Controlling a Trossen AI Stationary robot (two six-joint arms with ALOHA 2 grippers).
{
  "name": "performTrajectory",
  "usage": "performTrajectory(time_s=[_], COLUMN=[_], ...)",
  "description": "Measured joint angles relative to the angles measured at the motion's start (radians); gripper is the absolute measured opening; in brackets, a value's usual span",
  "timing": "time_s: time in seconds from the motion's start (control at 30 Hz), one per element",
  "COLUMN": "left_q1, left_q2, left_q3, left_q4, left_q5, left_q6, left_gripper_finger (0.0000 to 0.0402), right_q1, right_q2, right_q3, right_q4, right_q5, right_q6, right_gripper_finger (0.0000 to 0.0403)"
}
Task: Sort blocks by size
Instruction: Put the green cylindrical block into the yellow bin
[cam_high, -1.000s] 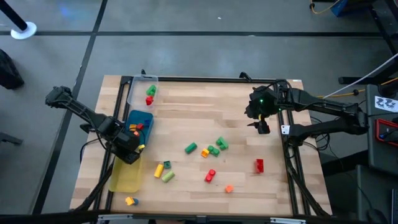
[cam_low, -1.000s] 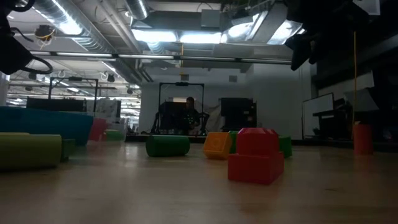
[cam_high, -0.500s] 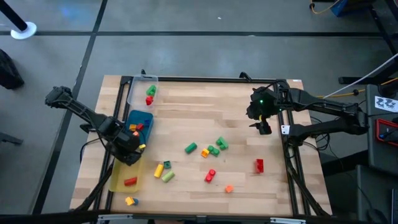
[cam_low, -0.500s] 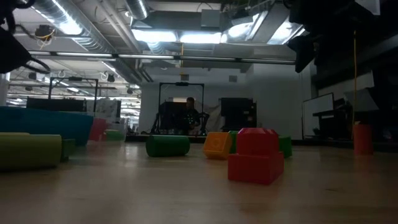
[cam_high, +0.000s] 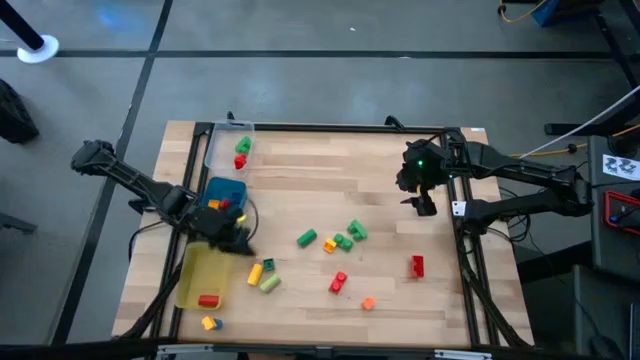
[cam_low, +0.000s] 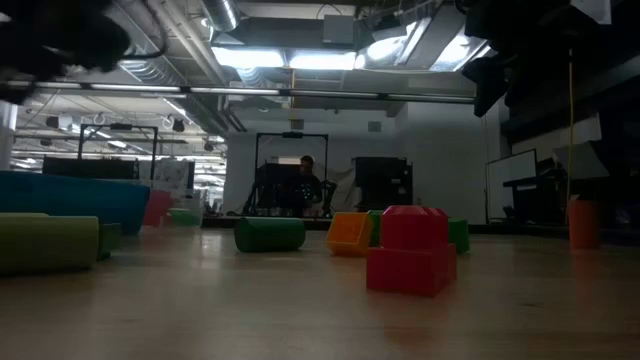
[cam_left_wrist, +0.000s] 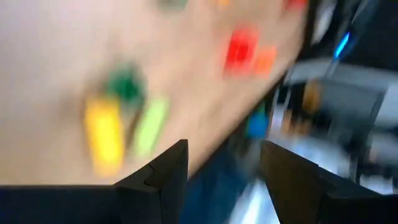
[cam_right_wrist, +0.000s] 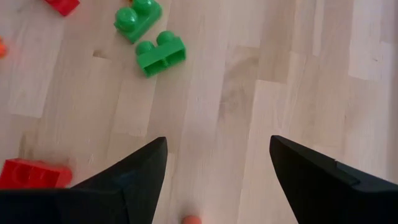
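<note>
The left gripper (cam_high: 238, 243) hangs over the table (cam_high: 400, 300) just beside the yellow tray (cam_high: 196, 275), its fingers (cam_left_wrist: 163, 177) spread apart with nothing between them; a red block (cam_high: 208, 300) lies inside that tray near its front end, and an orange and blue block (cam_high: 209, 323) sits on the wood just past the tray's front edge; the blue tray (cam_high: 228, 188) holds a few red and orange pieces, and the clear tray (cam_high: 218, 145) holds a green block (cam_high: 243, 146) and a red one (cam_high: 240, 161); loose blocks lie across the middle of the table, among them a yellow block (cam_high: 255, 273), a lime cylinder (cam_high: 270, 284), a green cylinder (cam_high: 306, 238), a green cluster (cam_high: 350, 235), a red brick (cam_high: 339, 282), an orange cube (cam_high: 368, 303) and a red block (cam_high: 417, 265) farther right; the right gripper (cam_high: 422, 203) waits above the right side of the table, jaws wide open and empty.
</note>
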Motion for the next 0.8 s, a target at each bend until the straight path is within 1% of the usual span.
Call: performTrajectory(time_s=[0.07, 0.1, 0.17, 0.27, 0.37, 0.5, 0.63, 0.7, 0.8], left_q1=[0.028, 0.044, 0.078, 0.126, 0.173, 0.23, 0.256, 0.259, 0.258], left_q2=[0.028, 0.049, 0.106, 0.22, 0.329, 0.448, 0.551, 0.597, 0.662], left_q3=[0.0, 0.0, 0.0, 0.0, 0.003, 0.057, 0.125, 0.166, 0.211], left_q4=[0.044, 0.069, 0.151, 0.295, 0.403, 0.382, 0.367, 0.32, 0.25], left_q5=[-0.115, -0.144, -0.164, -0.167, -0.167, -0.166, -0.166, -0.166, -0.166], left_q6=[0.089, 0.148, 0.278, 0.477, 0.614, 0.742, 0.847, 0.882, 0.891], left_gripper_finger=[0.0182, 0.0182, 0.0182, 0.0182, 0.0182, 0.0182, 0.0182, 0.0182, 0.0182], right_q1=[0.0, 0.0, -0.001, -0.001, 0.0, 0.0, 0.0, 0.0, 0.0], right_q2=[0.0, 0.0, 0.0, 0.0, 0.0, 0.0, 0.0, 0.0, 0.0], right_q3=[0.0, 0.0, 0.0, 0.0, 0.0, 0.0, 0.0, 0.0, 0.0], right_q4=[0.0, 0.0, 0.0, 0.0, 0.001, 0.001, 0.001, 0.001, 0.001], right_q5=[0.029, 0.04, 0.06, 0.063, 0.063, 0.063, 0.063, 0.063, 0.063], right_q6=[-0.001, -0.001, -0.001, -0.001, -0.001, 0.02, 0.036, 0.036, 0.037], right_gripper_finger=[0.0285, 0.0285, 0.0285, 0.0285, 0.0285, 0.0285, 0.0285, 0.0285, 0.0285])
